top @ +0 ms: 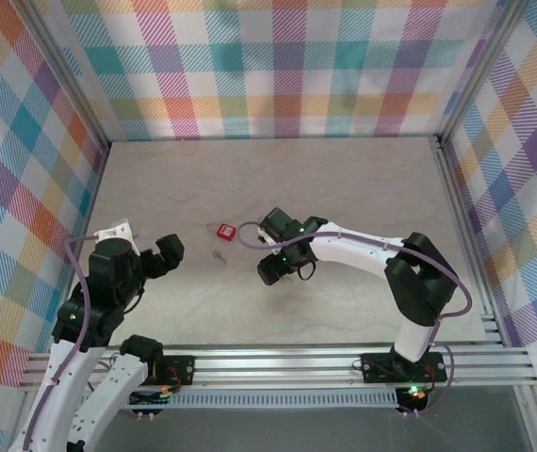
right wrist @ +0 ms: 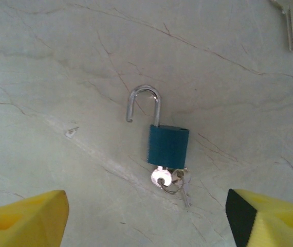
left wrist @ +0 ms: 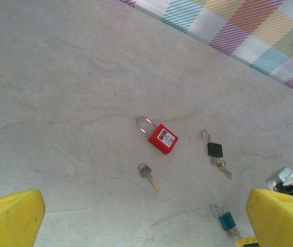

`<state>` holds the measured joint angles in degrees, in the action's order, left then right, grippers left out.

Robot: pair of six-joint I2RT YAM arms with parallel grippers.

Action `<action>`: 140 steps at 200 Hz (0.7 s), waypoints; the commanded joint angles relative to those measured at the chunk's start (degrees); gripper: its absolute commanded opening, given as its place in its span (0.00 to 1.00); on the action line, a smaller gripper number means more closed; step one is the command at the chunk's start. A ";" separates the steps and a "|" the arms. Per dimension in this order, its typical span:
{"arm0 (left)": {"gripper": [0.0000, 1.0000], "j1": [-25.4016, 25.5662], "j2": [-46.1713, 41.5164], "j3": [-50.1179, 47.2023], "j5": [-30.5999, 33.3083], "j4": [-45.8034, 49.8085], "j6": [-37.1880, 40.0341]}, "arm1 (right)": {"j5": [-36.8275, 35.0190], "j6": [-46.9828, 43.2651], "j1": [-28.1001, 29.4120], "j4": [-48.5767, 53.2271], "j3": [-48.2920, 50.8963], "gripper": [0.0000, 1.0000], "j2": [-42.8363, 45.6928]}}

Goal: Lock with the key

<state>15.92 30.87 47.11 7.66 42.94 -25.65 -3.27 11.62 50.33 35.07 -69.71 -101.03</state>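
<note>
Overhead, the plaid cloth walls, checked in pastel teal, orange, pink and purple, close in 3 sides of a pale beige table whose smooth top is veined like marble. Ribbed aluminium rails run along its near edge. The left gripper hangs over the table's left part, its 2 blunt yellow wedge fingers spread wide above bare tabletop. The right gripper is near the middle, its 2 yellow fingers likewise spread and clear of the blue padlock lying flat ahead of them. The red padlock is the biggest lock: a boxy body with a white label and a thin steel loop. The blue padlock has a squarish teal body, its curved shackle swung open, with ringed keys in its base. The black padlock is small, its shackle also open. The key, thin silver-grey metal with a rounded head, lies flat on the table just beside the red padlock, not touching it.
</note>
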 commanded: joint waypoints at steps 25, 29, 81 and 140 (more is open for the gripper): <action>1.00 -0.54 0.15 -0.01 -0.59 -1.63 0.78 | -3.67 0.24 0.23 -0.61 -0.16 0.71 -2.29; 1.00 -0.54 0.15 -0.03 -0.63 -1.63 0.78 | -3.94 0.39 0.28 -0.69 -0.16 0.71 -2.49; 1.00 -0.50 0.46 -0.05 -0.35 -1.89 0.95 | -7.27 1.89 1.26 -1.13 -1.35 0.71 -4.85; 1.00 -0.54 0.33 -0.15 -0.28 -1.89 1.26 | -7.44 2.43 2.15 -1.06 -3.40 0.70 -8.58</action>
<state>15.92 31.18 47.11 7.53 42.89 -25.63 -9.54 13.08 52.05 33.85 -71.11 -108.03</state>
